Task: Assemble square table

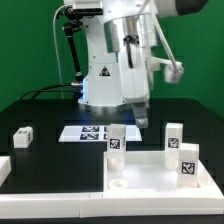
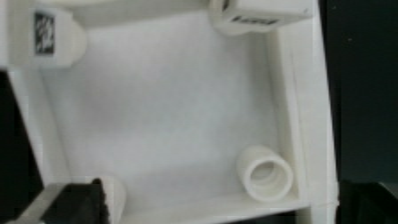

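The slab (image 1: pixel 160 172) is seen lying flat on the black bench (image 1: pixel 50 160), at the front toward the exterior view's right, rim up. Three legs stand upright w/ tags facing the camera: one (image 1: pixel 116 139) at the slab's back corner on the exterior view's left, one (image 1: pixel 174 136) at the back toward the right, one (image 1: pixel 187 162) nearer the front right. Whether they are seated in sockets can't be told from the exterior view. An open round socket (image 1: pixel 117 184) is seen at the slab's front corner on the exterior view's left. A fourth leg (image 1: pixel 21 137) lies on the bench, well apart from the slab, toward the exterior view's left. The marker board (image 1: pixel 85 132) lies flat behind the slab, near the arm base.

The hand (image 1: pixel 138 108) is held above the slab, pointed down, between the two back legs as seen, touching nothing visible. It is open; nothing is seen in it.

In the wrist view the slab (image 2: pixel 160 110) fills the pic: raised rim (image 2: pixel 306 110), one empty socket (image 2: pixel 265 174), two legs (image 2: pixel 48 37) (image 2: pixel 262 13) at its corners, a dark finger (image 2: pixel 75 203) at the edge.
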Robot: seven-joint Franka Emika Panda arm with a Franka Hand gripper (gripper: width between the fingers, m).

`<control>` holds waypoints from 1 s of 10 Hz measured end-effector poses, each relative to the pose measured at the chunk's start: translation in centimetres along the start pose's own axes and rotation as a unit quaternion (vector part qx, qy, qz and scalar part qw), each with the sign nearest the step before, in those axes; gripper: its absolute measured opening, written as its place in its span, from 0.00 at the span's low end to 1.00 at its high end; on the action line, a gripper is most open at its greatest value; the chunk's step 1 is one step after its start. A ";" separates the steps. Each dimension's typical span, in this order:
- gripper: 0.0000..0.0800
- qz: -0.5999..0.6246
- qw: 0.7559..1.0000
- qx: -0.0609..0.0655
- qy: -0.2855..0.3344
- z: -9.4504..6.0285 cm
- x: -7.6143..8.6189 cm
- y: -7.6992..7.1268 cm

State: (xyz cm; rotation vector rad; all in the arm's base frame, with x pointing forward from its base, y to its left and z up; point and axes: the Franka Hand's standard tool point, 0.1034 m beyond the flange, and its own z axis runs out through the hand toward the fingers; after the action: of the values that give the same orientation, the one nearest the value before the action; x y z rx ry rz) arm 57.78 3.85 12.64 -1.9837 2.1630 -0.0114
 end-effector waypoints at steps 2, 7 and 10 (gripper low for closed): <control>0.81 -0.032 0.999 0.012 0.000 -2.0 2.9 -0.4; 0.81 -0.201 0.979 0.009 0.004 -1.5 2.8 -0.2; 0.81 -0.366 0.930 0.006 0.028 -0.4 7.2 3.2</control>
State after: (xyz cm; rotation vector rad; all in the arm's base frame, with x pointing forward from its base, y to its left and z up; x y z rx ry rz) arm 53.99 -3.01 11.46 -2.6740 1.3149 -0.1935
